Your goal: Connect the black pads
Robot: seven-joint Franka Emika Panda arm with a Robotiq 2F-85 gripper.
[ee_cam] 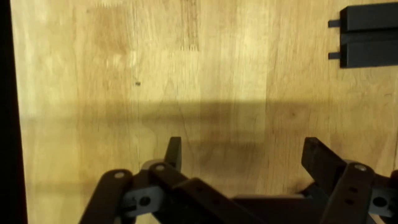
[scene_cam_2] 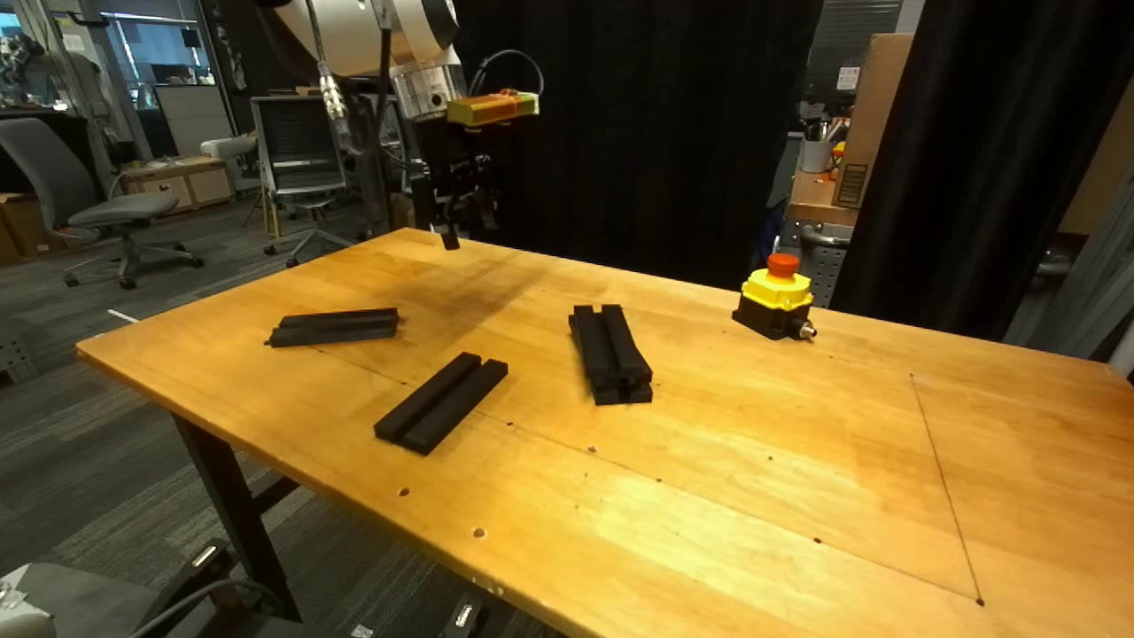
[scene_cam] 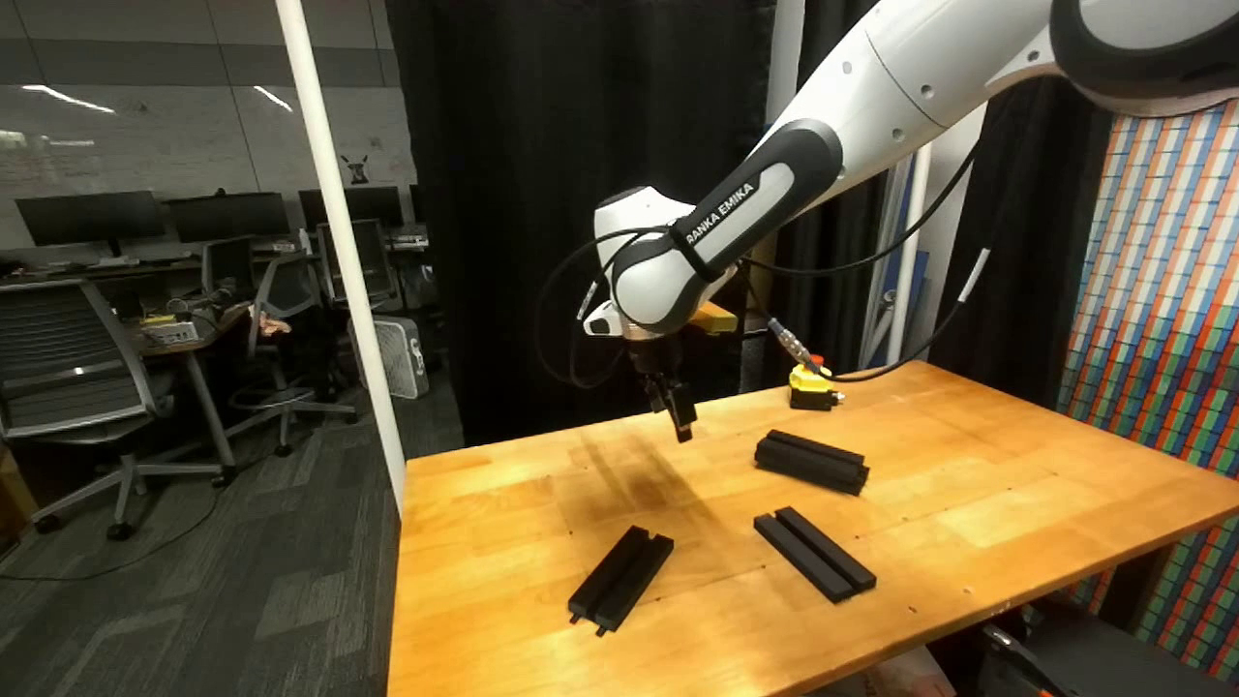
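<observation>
Several matte black pads rest on the wooden table in three groups. Two ridged lengths lie side by side as a near pair [scene_cam: 636, 583] in an exterior view, small pegs poking from one end. Another grooved pair [scene_cam: 825, 548] [scene_cam_2: 456, 403] lies apart from it. Farther back is a thicker black block [scene_cam: 811, 462] [scene_cam_2: 611, 354] that looks stacked in layers. The wrist view shows one end of a black pair [ee_cam: 373, 18] with two pegs, cut off at the upper right. Above bare wood hangs my gripper [scene_cam: 673, 421] [ee_cam: 243, 139], jaws wide apart, holding nothing.
A yellow emergency stop [scene_cam: 811, 384] [scene_cam_2: 776, 297] with a red button and black base stands toward the table's back edge, a cable [scene_cam: 905, 363] running from near it. A white pole [scene_cam: 339, 223] rises beside the table [scene_cam: 503, 542]. Black curtains [scene_cam: 581, 145] hang behind.
</observation>
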